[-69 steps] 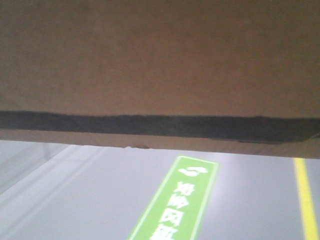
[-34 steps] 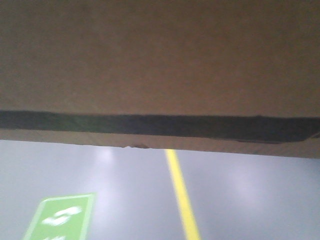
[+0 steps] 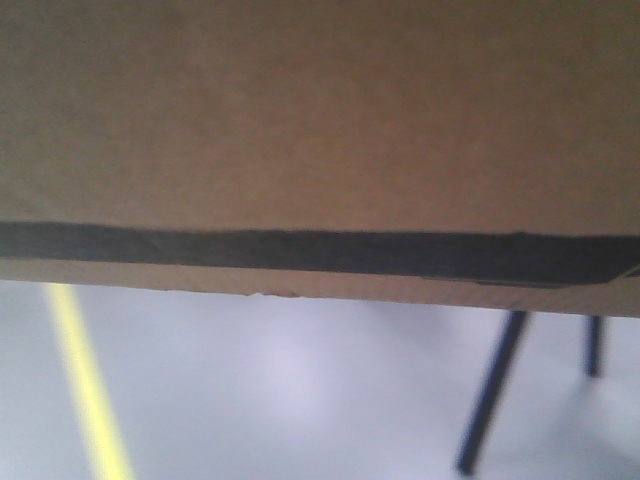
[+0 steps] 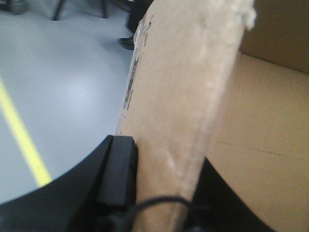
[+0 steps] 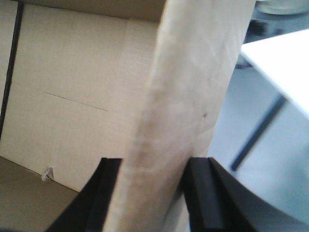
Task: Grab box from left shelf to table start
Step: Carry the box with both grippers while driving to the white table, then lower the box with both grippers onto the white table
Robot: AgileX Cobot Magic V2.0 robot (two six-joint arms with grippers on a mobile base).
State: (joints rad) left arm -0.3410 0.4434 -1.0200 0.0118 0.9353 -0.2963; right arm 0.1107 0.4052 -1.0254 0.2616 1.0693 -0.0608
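Left end effector (image 4: 161, 181) clamping box (image 4: 183, 72) wall, right end effector (image 5: 154, 193) likewise, white tabletop (image 5: 282, 65) only in right wrist view

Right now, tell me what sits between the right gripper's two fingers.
A cardboard wall of the box fills the gap between the right gripper fingers, touching both. The right wrist view shows it.

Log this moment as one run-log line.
box: blocks upper front view | left end effector: shut on box wall | right end effector: shut on box wall | nearby: table, yellow floor line
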